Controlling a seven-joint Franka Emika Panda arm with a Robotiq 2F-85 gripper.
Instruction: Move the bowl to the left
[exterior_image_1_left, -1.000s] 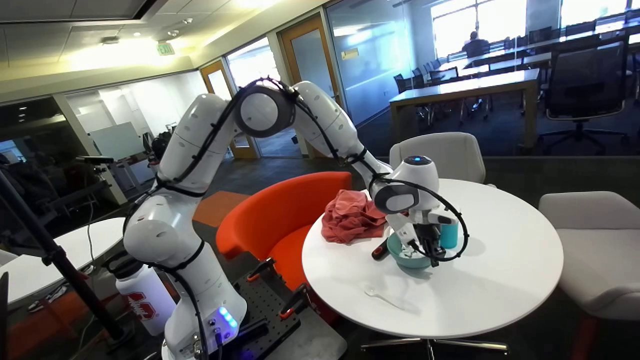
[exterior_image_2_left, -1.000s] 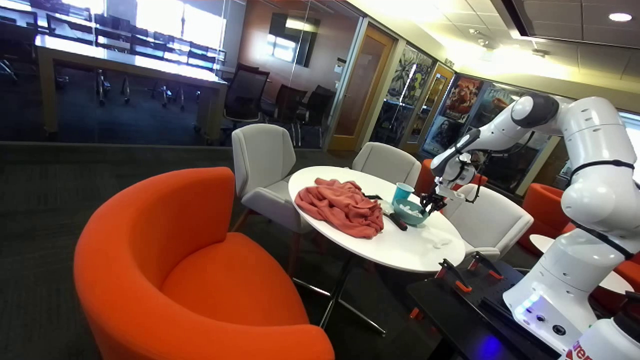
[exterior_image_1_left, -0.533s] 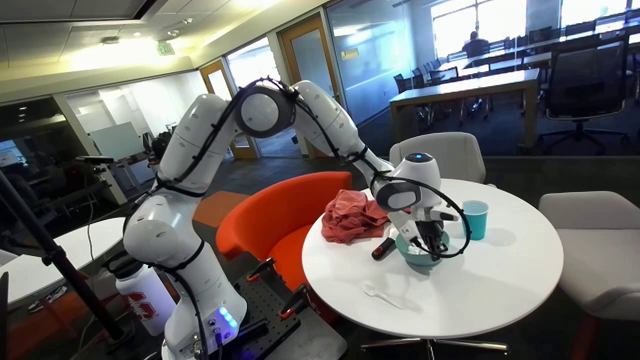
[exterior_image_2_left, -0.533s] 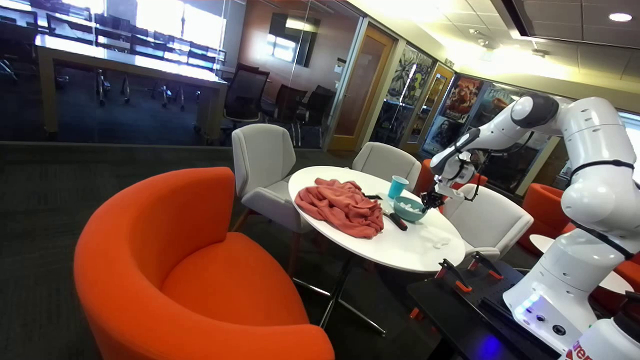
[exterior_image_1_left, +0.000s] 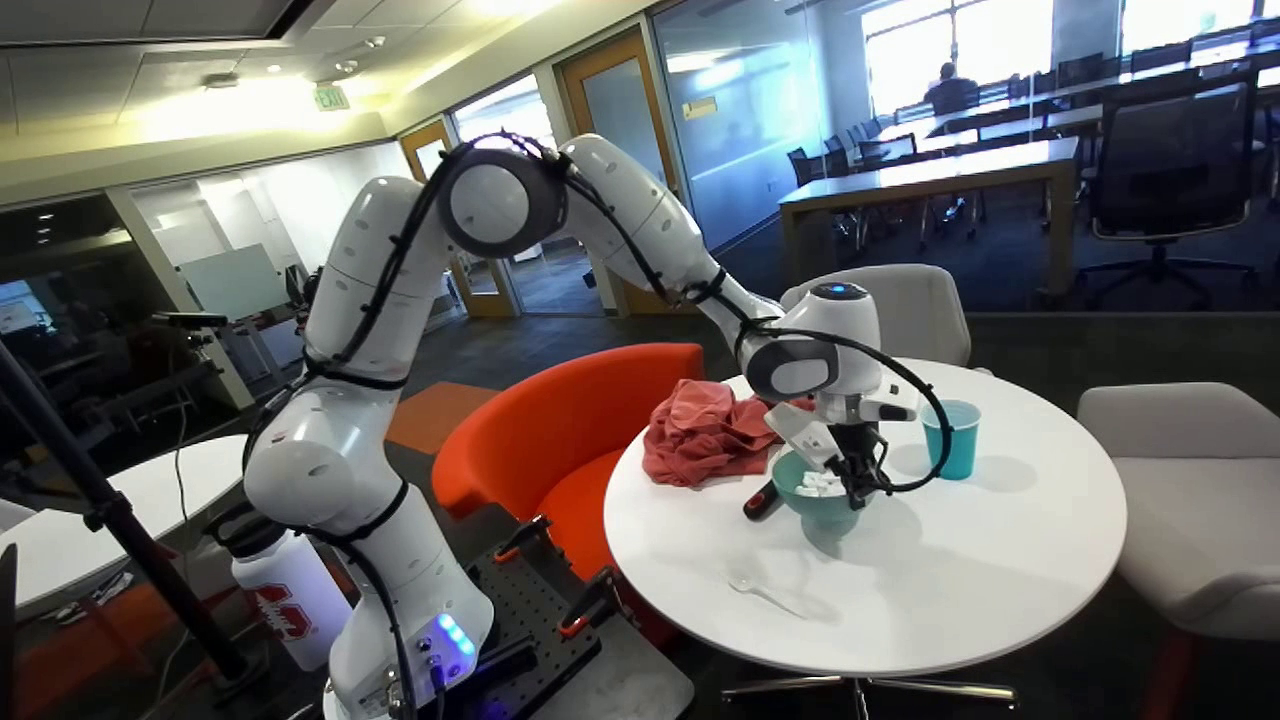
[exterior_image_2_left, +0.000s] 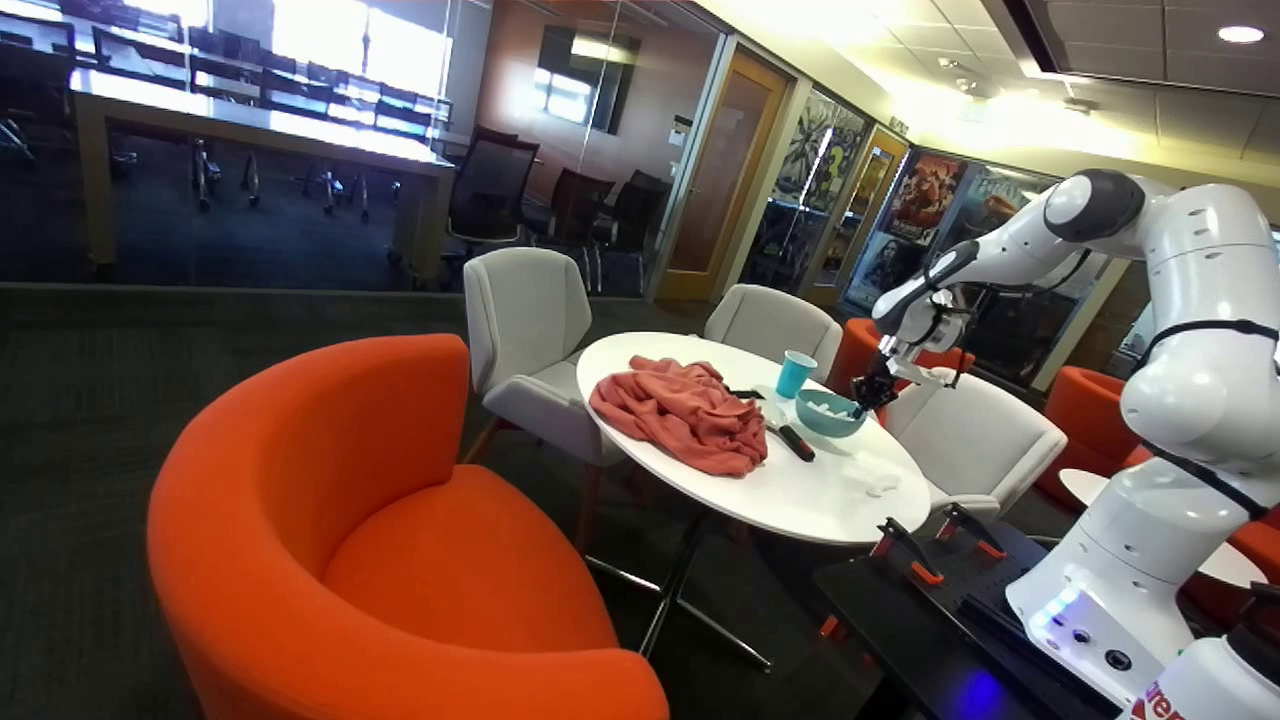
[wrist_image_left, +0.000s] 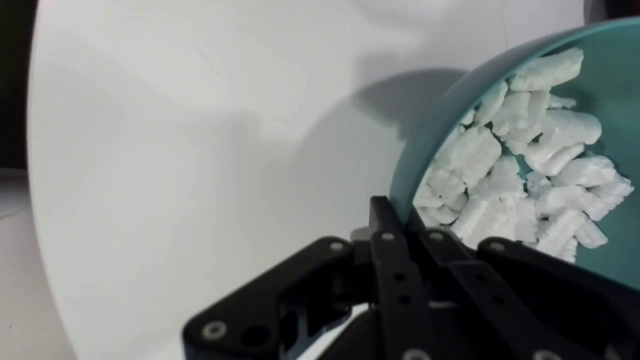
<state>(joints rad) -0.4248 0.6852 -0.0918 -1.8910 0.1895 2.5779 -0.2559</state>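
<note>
A teal bowl (exterior_image_1_left: 825, 516) with white chunks in it is over the round white table (exterior_image_1_left: 960, 590). It also shows in an exterior view (exterior_image_2_left: 830, 424) and, cut off at the right, in the wrist view (wrist_image_left: 434, 132). My gripper (exterior_image_1_left: 860, 494) is at the bowl's rim. In the wrist view the fingertips (wrist_image_left: 400, 219) are closed on the rim, one finger outside the wall and one inside. The bowl looks raised a little off the table, with its shadow apart from it, and slightly tilted.
A blue cup (exterior_image_1_left: 957, 442) stands near the bowl, beyond the gripper. A crumpled red cloth (exterior_image_1_left: 705, 435) and a black-and-red handled utensil (exterior_image_1_left: 762, 502) lie beside the bowl. A pale plastic spoon (exterior_image_1_left: 765, 593) lies on the table's near side. Chairs surround the table.
The blue cup moved away from the bowl between the two earlier moments. The bowl first shifted toward the cup, then my gripper rose with it, lifting it off the table.
</note>
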